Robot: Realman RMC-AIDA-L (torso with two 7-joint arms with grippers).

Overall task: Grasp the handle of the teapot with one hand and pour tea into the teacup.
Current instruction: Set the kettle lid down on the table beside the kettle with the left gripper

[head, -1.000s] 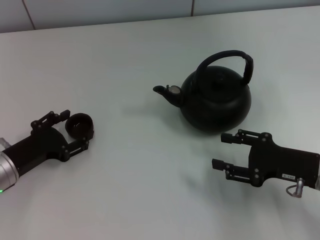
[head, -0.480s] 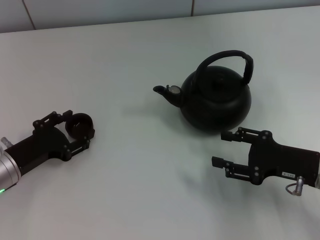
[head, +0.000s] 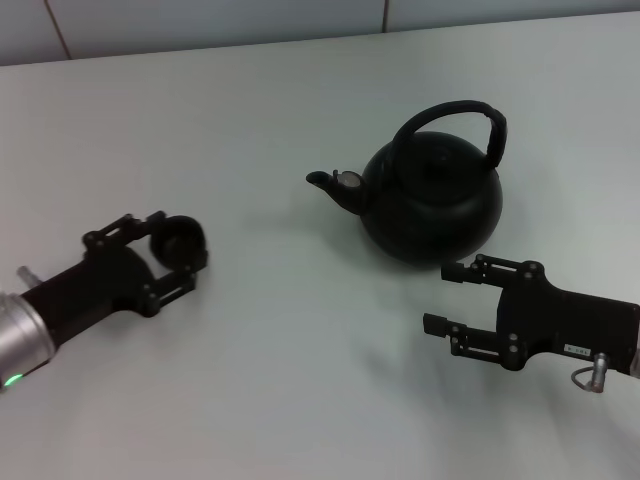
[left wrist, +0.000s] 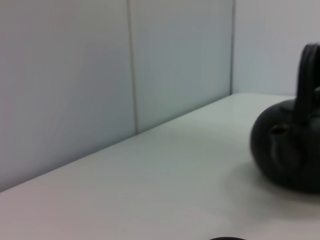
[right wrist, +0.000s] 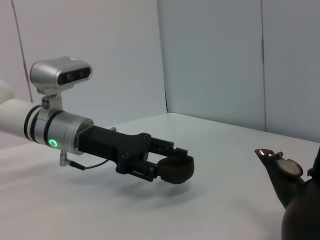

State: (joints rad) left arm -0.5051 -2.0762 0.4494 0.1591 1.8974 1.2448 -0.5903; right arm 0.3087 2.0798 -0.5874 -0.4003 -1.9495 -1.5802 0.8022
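The matte-black teapot (head: 430, 205) stands upright at the table's middle right, its spout pointing left. Its arched handle (head: 455, 108) is free. The left wrist view shows the teapot (left wrist: 287, 150) at its edge, and the right wrist view catches the spout and part of the body (right wrist: 274, 159). My left gripper (head: 176, 245) is shut on the small dark teacup (head: 186, 240), left of the teapot and well apart from it. In the right wrist view the teacup (right wrist: 176, 170) hangs a little above the table. My right gripper (head: 441, 298) stands open just in front of the teapot, holding nothing.
The white table (head: 300, 380) ends at a pale panelled wall (head: 200, 20) behind. Nothing else lies on the table.
My left gripper has carried the teacup to the right, toward the teapot, and a little away from me. The right arm and the teapot have stayed put.
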